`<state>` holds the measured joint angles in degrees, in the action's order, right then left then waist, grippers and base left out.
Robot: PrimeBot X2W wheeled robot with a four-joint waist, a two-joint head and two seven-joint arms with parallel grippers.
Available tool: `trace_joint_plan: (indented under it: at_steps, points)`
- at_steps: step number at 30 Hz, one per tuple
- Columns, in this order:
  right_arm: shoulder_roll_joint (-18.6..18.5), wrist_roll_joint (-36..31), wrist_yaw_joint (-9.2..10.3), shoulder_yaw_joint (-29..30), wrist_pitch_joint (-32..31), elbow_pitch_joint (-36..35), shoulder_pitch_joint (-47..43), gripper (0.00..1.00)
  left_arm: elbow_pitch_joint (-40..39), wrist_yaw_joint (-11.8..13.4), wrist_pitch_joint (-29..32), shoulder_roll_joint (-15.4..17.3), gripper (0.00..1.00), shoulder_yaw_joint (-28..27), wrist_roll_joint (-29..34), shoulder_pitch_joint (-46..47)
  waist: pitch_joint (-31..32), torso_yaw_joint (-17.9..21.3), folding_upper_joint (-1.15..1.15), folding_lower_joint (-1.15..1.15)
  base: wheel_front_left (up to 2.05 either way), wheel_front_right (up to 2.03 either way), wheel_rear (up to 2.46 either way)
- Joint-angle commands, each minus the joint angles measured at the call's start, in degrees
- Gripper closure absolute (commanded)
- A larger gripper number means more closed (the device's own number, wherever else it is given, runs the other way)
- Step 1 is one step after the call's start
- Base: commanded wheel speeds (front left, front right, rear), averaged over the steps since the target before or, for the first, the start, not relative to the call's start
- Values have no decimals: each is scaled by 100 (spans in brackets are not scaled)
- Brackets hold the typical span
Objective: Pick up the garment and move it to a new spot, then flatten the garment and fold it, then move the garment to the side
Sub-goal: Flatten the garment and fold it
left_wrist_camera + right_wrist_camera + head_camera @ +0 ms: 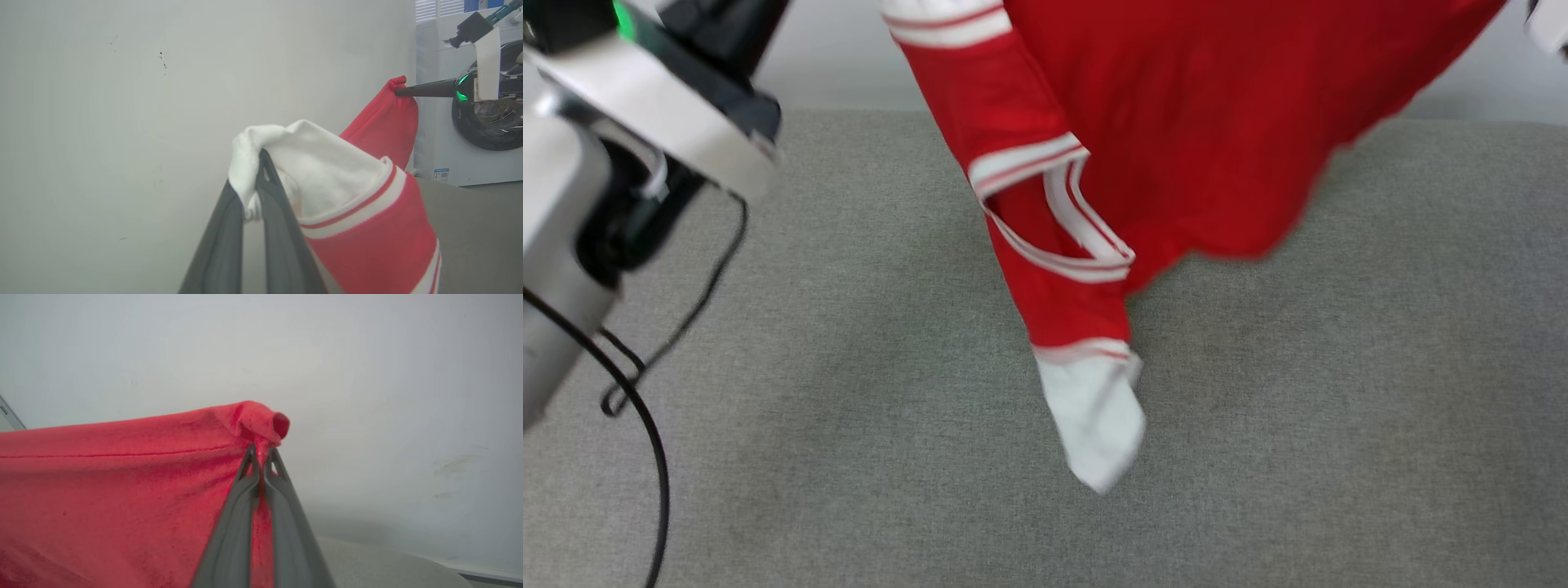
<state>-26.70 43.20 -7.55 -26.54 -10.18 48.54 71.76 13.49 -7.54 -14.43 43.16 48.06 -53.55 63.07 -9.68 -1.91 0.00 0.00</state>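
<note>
Red garment [1192, 122] stretches nine-to-three between left gripper [251, 183], clamped on its white sleeve, and right gripper [260, 455], pinching a red corner, its slack drooping toward six o'clock.

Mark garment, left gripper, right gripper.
garment [1192, 122]: head view, red body panel.
left gripper [253, 173]: left wrist view, midpoint of jaws, shut on garment.
right gripper [261, 452]: right wrist view, midpoint of jaws, shut on garment.
</note>
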Motion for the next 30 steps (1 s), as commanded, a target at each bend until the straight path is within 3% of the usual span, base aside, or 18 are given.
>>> trace_joint_plan:
  at_steps: [1, 11, 21, 26, 30]
  points:
    - [-35, -27, 13, 65, 110, 70, 203, 100, 127, 11, 44, 45, 100, 89, 53, 271, 6, 9, 0, 0, 0, 0, 0]
    - [-158, -302, 13, 143, 475, 502, 1278, 100, 948, 11, 302, -277, 100, 745, -162, 1990, -13, -21, 0, 0, 0, 0, 0]
    - [-243, -413, 13, 235, 494, 856, 1799, 100, 1592, 11, 394, -547, 100, 1560, -507, 3062, -214, -25, 0, 0, 0, 0, 0]
    - [-191, -374, 13, 225, 395, 904, 1885, 100, 1695, 12, 366, -455, 100, 2017, -710, 3474, -526, 56, 0, 0, 0, 0, 0]
    - [96, -234, 14, 448, 370, 1131, 2327, 100, 2106, 13, 220, -166, 100, 2222, -874, 3991, -1110, 227, 0, 0, 0, 0, 0]
